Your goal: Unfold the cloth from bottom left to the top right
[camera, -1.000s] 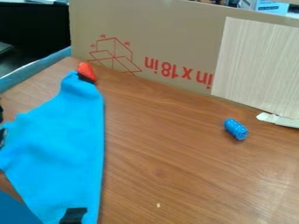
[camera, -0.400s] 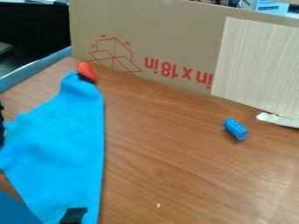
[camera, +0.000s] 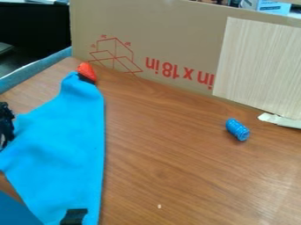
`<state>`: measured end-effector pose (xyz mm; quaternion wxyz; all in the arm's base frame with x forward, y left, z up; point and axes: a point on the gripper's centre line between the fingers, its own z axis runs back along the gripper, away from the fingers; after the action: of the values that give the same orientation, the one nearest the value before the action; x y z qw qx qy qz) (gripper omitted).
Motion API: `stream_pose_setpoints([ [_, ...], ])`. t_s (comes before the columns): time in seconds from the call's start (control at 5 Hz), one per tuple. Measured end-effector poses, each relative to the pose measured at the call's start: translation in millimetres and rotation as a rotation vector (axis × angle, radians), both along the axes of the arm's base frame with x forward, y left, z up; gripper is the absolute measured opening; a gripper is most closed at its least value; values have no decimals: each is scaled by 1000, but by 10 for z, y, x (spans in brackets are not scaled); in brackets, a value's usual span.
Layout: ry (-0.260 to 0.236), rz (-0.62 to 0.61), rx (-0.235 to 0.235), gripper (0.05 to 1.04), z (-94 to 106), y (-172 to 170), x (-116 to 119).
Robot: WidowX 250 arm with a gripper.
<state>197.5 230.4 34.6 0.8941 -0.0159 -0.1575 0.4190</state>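
Observation:
The bright blue cloth (camera: 64,145) lies at the left of the wooden table, its straight right side running from a narrow upper corner down to the bottom edge of the view. The black gripper (camera: 6,127) is partly in view at the left edge, over or against the cloth's left side; whether it touches the cloth, I cannot tell. Part of the cloth's left side is hidden behind it.
A red piece (camera: 86,71) with a black base sits at the cloth's top corner, and a black patch (camera: 74,216) is at its bottom. A ribbed blue cylinder (camera: 237,129) lies on the table (camera: 170,167) at right. Cardboard (camera: 170,26) stands along the back.
The gripper has come further into view from the left edge. At the cloth's left side, the edge beside the gripper has shifted slightly; the rest has stayed put.

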Motion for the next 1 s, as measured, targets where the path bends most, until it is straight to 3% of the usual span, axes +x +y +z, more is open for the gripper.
stream_pose_setpoints([
  [0.4, 6, -28, -19, 360, -29, 0, 25],
  [0.6, -12, -80, -55, 156, 7, -62, 63],
  [0.8, -46, -103, -90, 67, 164, -136, 107],
  [1.0, -94, -123, -130, 55, 420, -302, 187],
])
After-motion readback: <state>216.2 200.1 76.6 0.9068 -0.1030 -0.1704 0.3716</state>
